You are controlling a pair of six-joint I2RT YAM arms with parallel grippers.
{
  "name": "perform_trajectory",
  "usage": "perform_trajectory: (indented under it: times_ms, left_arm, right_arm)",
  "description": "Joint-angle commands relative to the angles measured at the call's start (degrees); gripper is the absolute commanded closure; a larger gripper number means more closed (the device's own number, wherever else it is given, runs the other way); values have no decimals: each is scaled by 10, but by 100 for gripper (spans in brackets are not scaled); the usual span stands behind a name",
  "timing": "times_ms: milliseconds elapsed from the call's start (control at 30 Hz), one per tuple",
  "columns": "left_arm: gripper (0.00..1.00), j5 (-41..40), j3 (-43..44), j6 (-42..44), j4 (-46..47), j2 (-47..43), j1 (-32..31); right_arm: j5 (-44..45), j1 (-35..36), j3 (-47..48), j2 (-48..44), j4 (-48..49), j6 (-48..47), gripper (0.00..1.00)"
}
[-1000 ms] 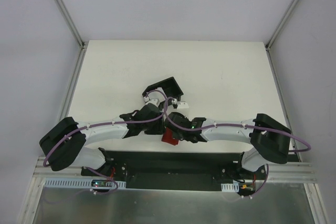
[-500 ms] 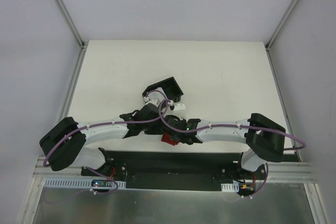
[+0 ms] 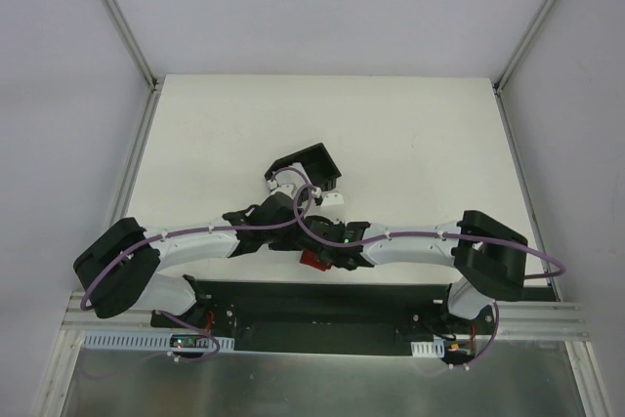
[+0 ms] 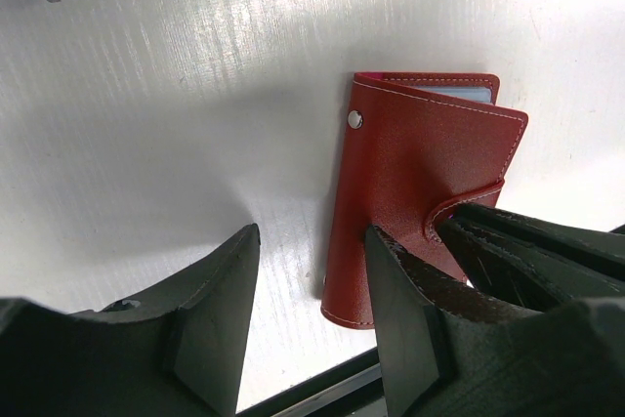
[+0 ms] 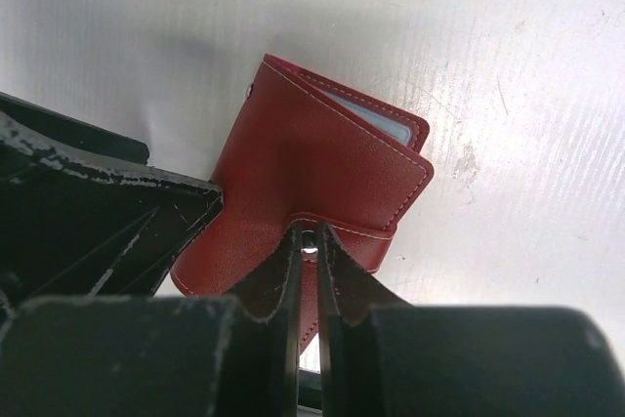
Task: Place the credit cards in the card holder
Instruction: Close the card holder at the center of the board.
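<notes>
White tabletop (image 3: pixel 391 134) bears the red wallet (image 4: pixel 420 163) near its front edge, folded over. From above, the two wrists cover all but a red corner of it. The right gripper (image 5: pixel 308 231) is pinched tight on its snap tab. The left gripper (image 4: pixel 312 233) stands parted, one finger over the wallet's lower edge, contact unclear. A pale blue sliver (image 5: pixel 376 116) shows inside the fold; card or lining, I cannot tell.

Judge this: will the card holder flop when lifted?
Likely floppy: the card holder looks like thin stitched leather, pinched only by its snap tab in the right gripper. Its cover gapes slightly, so it may swing open.
</notes>
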Motion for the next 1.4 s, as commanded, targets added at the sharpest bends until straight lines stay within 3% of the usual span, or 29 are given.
perform_trajectory:
  times_ms: [0, 333, 600, 733, 867, 900, 1067, 1200, 1367]
  left_arm:
    - [53, -2, 0, 2, -12, 9, 5]
    - [53, -4, 0, -1, -12, 6, 5]
    - [53, -4, 6, -2, -12, 9, 5]
    - [52, -9, -1, -6, -12, -1, 6]
    - [51, -10, 0, -7, -12, 0, 6]
    - [51, -10, 2, -8, -12, 1, 7]
    - [51, -3, 6, -5, -12, 1, 7]
    - [51, 3, 10, 2, -11, 4, 7]
    - [50, 28, 10, 4, 18, 9, 7]
  right_arm:
    - [-58, 8, -45, 65, -91, 0, 92]
    - [-34, 7, -38, 101, -92, -21, 92]
    - [-32, -23, -35, 84, -37, -108, 88]
    - [-44, -29, -57, -12, 31, -153, 78]
    - [-97, -61, -60, -102, 111, -183, 46]
    - [-102, -66, -51, -117, 114, -186, 46]
    - [-65, -73, -47, -172, 74, -158, 42]
    - [-62, -86, -119, -209, 47, -62, 43]
    - [-105, -96, -196, -230, 76, -12, 47]
